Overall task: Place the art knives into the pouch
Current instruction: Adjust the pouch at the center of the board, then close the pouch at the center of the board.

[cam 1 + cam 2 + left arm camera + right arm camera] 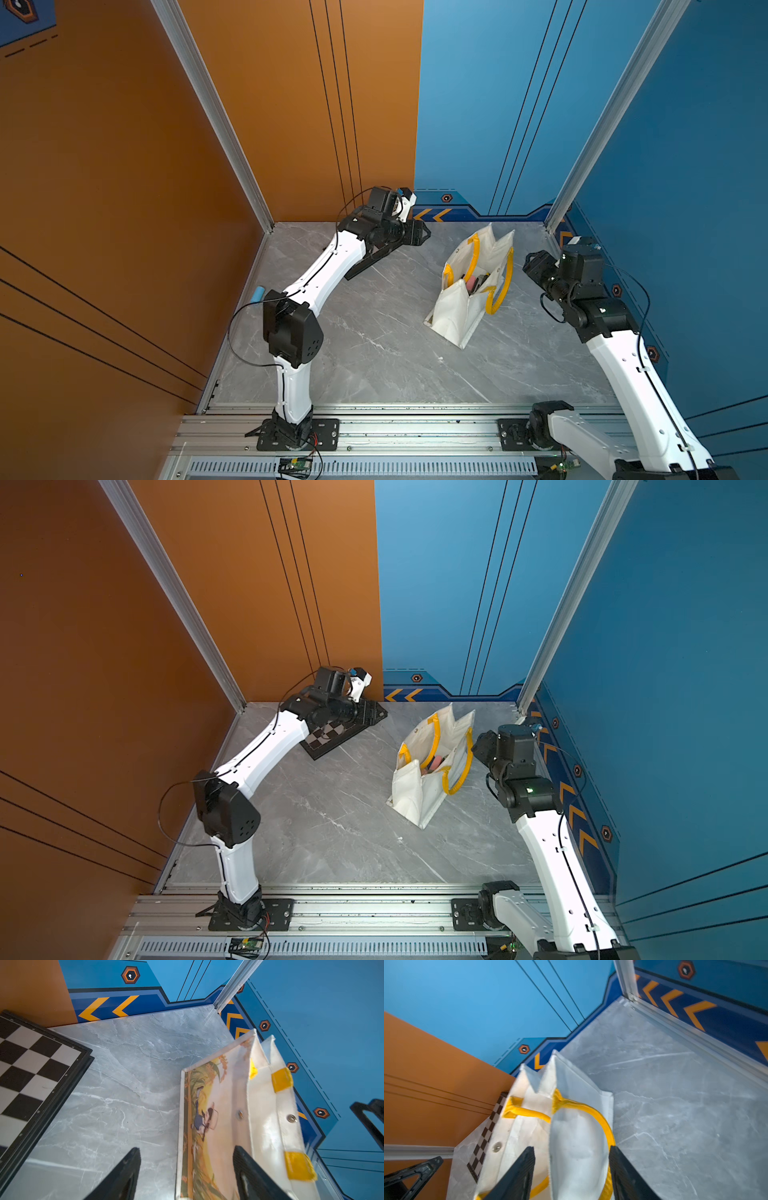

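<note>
Right pincer, jaws apart, hangs just beside the pouch, which stands open on the table. Pink and dark items show inside; the knife cannot be picked out. Left pincer, likewise apart and empty, hovers over the chessboard.

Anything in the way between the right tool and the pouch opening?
Nothing visible. The right tool is open right beside the pouch; in the wrist view the near wall and yellow handle show between its fingers. The pouch's mouth gapes upward, unblocked. The chessboard lies well away under the left arm.
</note>
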You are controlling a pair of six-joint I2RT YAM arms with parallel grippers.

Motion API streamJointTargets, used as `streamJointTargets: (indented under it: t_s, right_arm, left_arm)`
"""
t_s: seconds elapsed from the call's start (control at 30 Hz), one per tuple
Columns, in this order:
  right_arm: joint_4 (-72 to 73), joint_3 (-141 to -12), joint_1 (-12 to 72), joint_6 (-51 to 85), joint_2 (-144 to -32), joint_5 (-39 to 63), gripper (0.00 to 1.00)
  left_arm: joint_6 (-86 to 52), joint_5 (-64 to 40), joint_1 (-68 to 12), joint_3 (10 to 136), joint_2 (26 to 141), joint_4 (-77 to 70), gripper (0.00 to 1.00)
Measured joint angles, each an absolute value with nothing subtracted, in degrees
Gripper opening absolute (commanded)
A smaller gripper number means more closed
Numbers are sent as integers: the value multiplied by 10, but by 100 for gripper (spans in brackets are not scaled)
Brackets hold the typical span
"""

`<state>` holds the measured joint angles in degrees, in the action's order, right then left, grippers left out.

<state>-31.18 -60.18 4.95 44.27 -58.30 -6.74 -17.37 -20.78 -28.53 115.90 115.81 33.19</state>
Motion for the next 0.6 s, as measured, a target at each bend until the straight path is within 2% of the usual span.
streamJointTargets:
  t_s: [0.17, 0.33, 0.6]
  right_arm:
    - [-331, -529, 49, 481, -632, -73, 51]
    - [-328, -520, 60, 500, -678, -77, 50]
    - [-306, -640, 90, 495, -813, -77, 47]
  left_arm:
    - [-174, -206, -311, 1205, 1271, 330, 73]
    - [-175, -217, -338, 1208, 1311, 339, 73]
    - [-188, -255, -364, 1251, 1310, 336, 72]
